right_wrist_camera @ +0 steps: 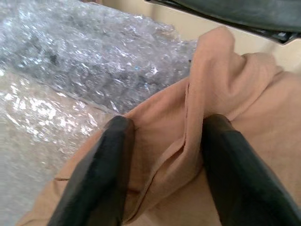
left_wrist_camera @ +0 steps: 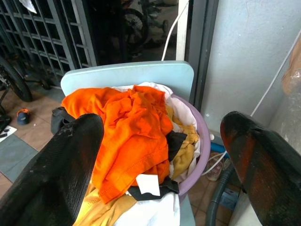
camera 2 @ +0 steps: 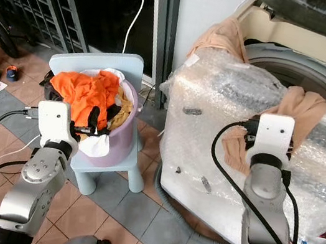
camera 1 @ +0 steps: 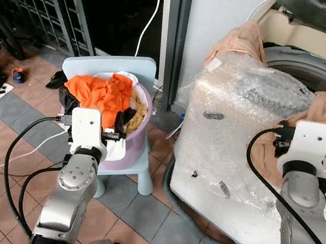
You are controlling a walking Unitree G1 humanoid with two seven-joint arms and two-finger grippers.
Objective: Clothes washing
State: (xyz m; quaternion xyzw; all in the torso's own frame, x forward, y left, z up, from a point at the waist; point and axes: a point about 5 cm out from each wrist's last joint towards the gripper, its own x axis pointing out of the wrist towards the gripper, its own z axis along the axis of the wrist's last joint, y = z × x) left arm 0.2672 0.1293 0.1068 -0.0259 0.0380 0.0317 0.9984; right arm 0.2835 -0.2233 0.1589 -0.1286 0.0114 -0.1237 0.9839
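Standing: robot faces a top-loading washing machine (camera 1: 323, 71) on its right, the body wrapped in bubble wrap (camera 1: 241, 110), lid raised at the far side.
Right hand: right hand (right_wrist_camera: 160, 155) rests on a tan garment (right_wrist_camera: 225, 94) draped over the machine's near rim; its fingers (right_wrist_camera: 101, 160) are apart, straddling a fold of the cloth, not clamped.
Tan garment: hangs half out of the drum, one part trailing down the bubble wrap; a second tan piece (camera 1: 244, 38) lies over the machine's far left corner.
Left hand: left hand (left_wrist_camera: 160, 155) hovers near a lilac laundry basket (camera 1: 143, 128), fingers wide apart, holding nothing.
Basket: sits on a small pale blue chair (camera 1: 113, 66) to the left, heaped with an orange garment (left_wrist_camera: 127, 127) on top, yellow, white and dark items beneath.
Handling: likely light, soft and limp; cloth will sag and slide on the slick wrap, and could catch on the rim.
Where to grip: probably the raised fold between the right fingers, pinching a thick bunch so it lifts in one piece.
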